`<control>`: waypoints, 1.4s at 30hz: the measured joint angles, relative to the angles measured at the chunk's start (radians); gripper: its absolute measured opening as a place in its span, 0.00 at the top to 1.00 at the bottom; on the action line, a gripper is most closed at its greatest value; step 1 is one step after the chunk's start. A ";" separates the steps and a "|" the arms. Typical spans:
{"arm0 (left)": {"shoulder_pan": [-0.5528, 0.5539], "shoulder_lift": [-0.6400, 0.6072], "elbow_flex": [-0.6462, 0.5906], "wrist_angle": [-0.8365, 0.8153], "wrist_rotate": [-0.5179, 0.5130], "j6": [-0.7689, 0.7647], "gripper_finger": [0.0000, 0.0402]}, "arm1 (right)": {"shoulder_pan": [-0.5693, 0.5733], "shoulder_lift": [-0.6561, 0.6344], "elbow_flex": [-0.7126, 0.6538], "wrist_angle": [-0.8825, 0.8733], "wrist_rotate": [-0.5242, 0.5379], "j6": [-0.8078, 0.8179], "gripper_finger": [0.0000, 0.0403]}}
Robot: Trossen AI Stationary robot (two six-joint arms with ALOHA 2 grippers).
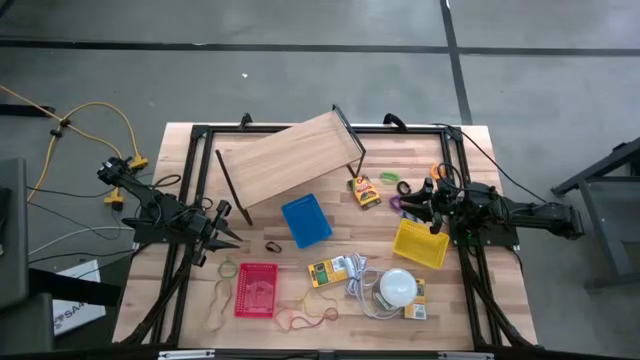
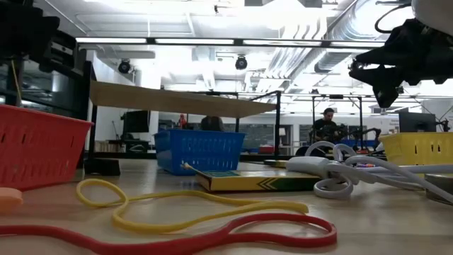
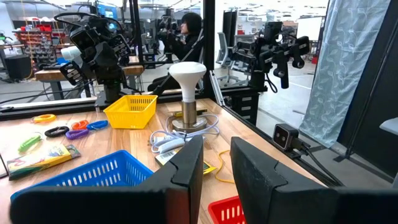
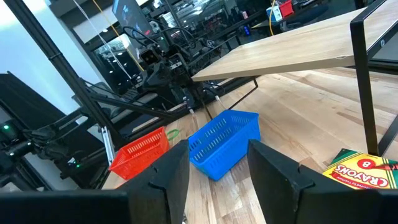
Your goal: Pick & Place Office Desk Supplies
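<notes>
The supplies lie loose on the wooden table. Tan, yellow and red rubber bands [image 1: 305, 318] lie near the red basket [image 1: 255, 290]. One yellow-green crayon packet [image 1: 365, 190] lies by the shelf leg, and another [image 1: 326, 271] lies beside the white dome lamp [image 1: 397, 287]. Small coloured coil rings are strewn between the packet and my right gripper [image 1: 420, 208]. That gripper hovers open beside the yellow basket [image 1: 420, 243]. My left gripper [image 1: 225, 225] is open too, left of the blue basket [image 1: 306, 220]. Neither holds anything.
A wooden shelf on black legs [image 1: 290, 155] stands tilted across the far half of the table. The lamp's white cord [image 1: 358, 280] coils between the baskets. A small black loop [image 1: 272, 246] lies by the blue basket. People sit in the room beyond [image 2: 327, 126].
</notes>
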 joint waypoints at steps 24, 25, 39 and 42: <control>0.000 0.000 0.000 0.000 0.000 0.000 0.80 | 0.000 0.000 0.000 0.000 0.000 0.000 0.63; 0.000 0.000 0.000 0.000 0.000 0.000 0.80 | 0.000 0.000 0.000 0.000 0.000 0.000 0.63; 0.000 0.000 0.000 0.016 -0.017 -0.004 0.80 | 0.000 0.000 0.000 0.000 0.000 0.000 0.63; 0.000 0.000 0.000 0.014 -0.017 -0.024 0.80 | 0.000 0.000 0.000 0.000 0.000 0.000 0.63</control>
